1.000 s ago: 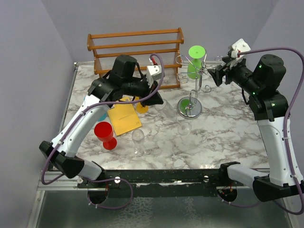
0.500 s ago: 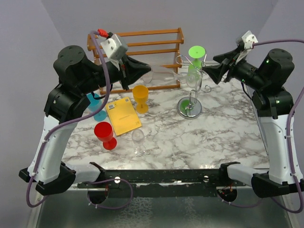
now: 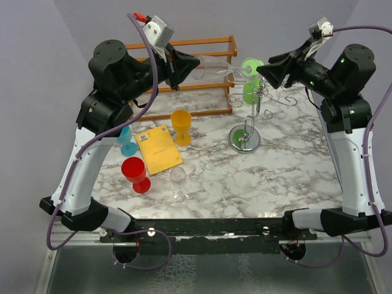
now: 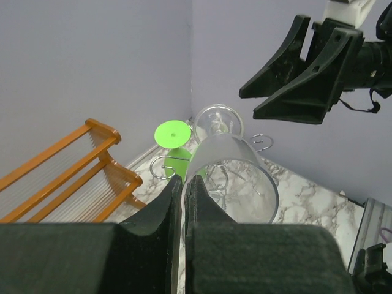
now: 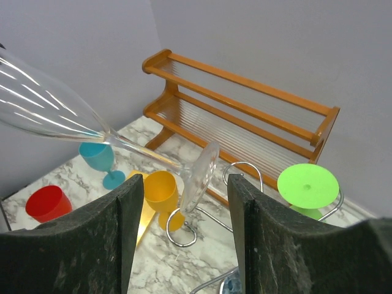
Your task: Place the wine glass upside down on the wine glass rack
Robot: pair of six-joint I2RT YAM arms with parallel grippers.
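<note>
My left gripper [image 3: 187, 64] is shut on the bowl rim of a clear wine glass [image 3: 211, 66]. It holds the glass up high and lying sideways, with the foot pointing at the rack. In the left wrist view my gripper [image 4: 184, 184] pinches the bowl [image 4: 236, 177]. The wine glass rack [image 3: 245, 139] is a silver wire stand with a disc base, and a green glass [image 3: 251, 76] hangs on it. My right gripper [image 3: 263, 72] is open and empty, just right of the rack's top. In the right wrist view the glass's foot [image 5: 199, 177] shows near a curled wire arm [image 5: 184, 236].
A brown wooden shelf rack [image 3: 211, 41] stands at the back. On the marble table are an orange cup [image 3: 181, 122], a blue cup [image 3: 127, 142], a red cup [image 3: 135, 171], another clear glass [image 3: 178, 180] and a yellow card [image 3: 159, 150].
My left arm has lifted the clear glass higher and carried it toward the rack's top. My right gripper has risen and tilted, staying open.
</note>
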